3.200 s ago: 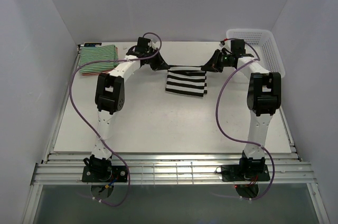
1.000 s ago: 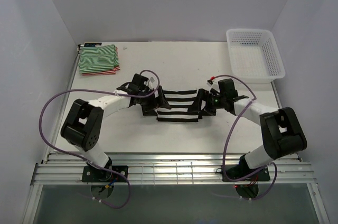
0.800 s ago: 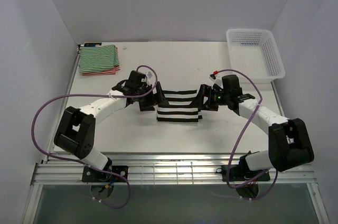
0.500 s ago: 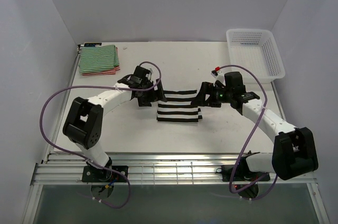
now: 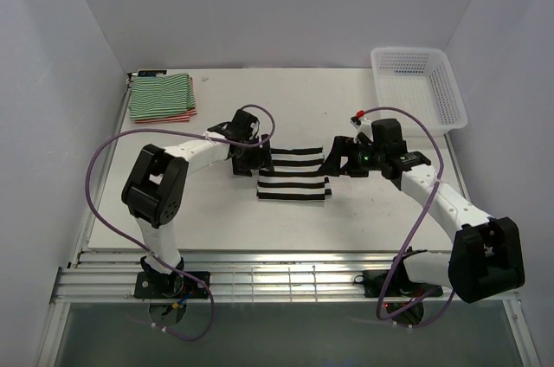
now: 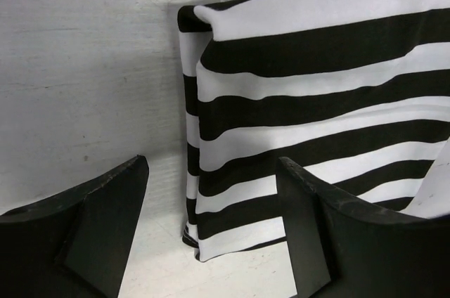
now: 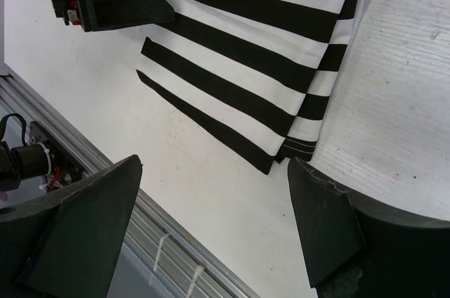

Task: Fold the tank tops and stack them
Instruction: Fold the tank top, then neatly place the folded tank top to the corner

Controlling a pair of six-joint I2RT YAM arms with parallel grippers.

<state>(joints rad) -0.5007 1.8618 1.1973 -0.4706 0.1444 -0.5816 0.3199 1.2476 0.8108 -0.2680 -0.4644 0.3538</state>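
Observation:
The black-and-white tank top (image 5: 293, 175) lies folded flat in the middle of the table (image 5: 216, 215). My left gripper (image 5: 252, 160) hangs open at its left edge; in the left wrist view (image 6: 211, 221) the jaws straddle the near left corner of the striped cloth (image 6: 309, 94) without pinching it. My right gripper (image 5: 332, 160) stands open at the right edge, and in its wrist view (image 7: 211, 224) bare table lies between the fingers, the cloth's corner (image 7: 260, 52) just ahead. A green-and-white tank top (image 5: 161, 92) sits folded on a red-and-white one (image 5: 163, 117) at the back left.
A white lattice basket (image 5: 421, 86) stands at the back right corner. Metal rails (image 5: 277, 276) run along the near table edge by the arm bases. Purple cables loop from both arms. White walls close in the left, right and back.
The black-and-white top, held up at the back earlier, now lies folded mid-table. Over the last second the right gripper rose, the left one came down, and both drew back slightly from its sides, and the left elbow swung inward.

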